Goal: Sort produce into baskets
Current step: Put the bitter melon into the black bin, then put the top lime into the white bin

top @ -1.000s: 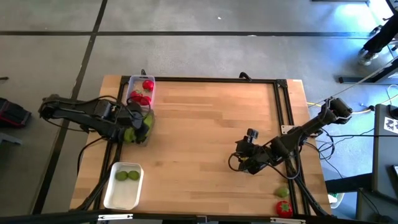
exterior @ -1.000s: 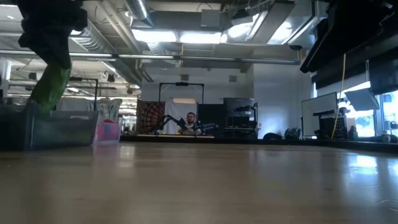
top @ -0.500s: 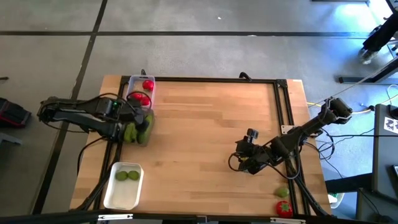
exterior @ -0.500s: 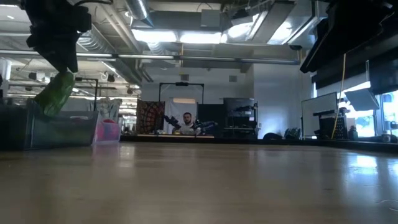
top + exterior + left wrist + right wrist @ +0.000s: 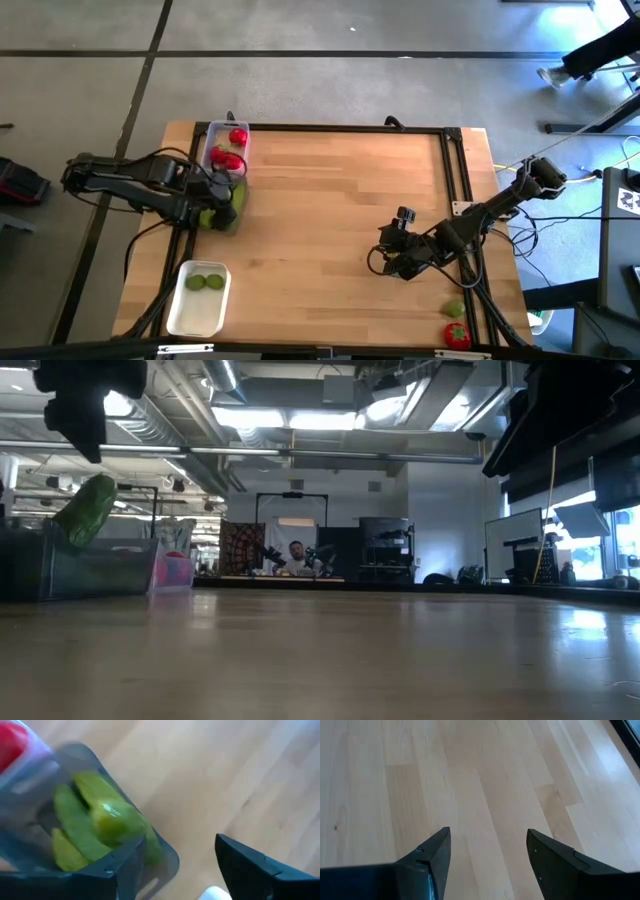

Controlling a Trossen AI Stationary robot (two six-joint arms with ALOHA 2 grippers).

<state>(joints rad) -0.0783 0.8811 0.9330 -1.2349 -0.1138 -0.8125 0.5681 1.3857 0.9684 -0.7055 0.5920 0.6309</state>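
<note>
A clear basket [image 5: 228,212] at the table's left holds several green cucumbers. The top cucumber [image 5: 107,817] lies slanted on the others, and its upper end [image 5: 87,510] sticks up above the basket's rim. My left gripper [image 5: 177,842] hangs open just above this basket [image 5: 95,570], touching nothing. A second clear basket [image 5: 226,148] behind it holds red tomatoes. The white basket [image 5: 198,300] near the front left holds two limes. My right gripper [image 5: 392,258] waits open over bare wood at the right, nothing between its fingers [image 5: 440,850].
A loose lime [image 5: 454,310] and a tomato [image 5: 457,335] lie by the table's near right corner. A black frame [image 5: 340,127] runs along the far and right edges. The middle of the table is bare wood. A person sits far off in the room [image 5: 297,555].
My left gripper has let go of the cucumber it held over the clear basket and has risen a little, turning at the wrist. The cucumber has dropped and tipped, and now leans in the basket with its upper end above the rim.
</note>
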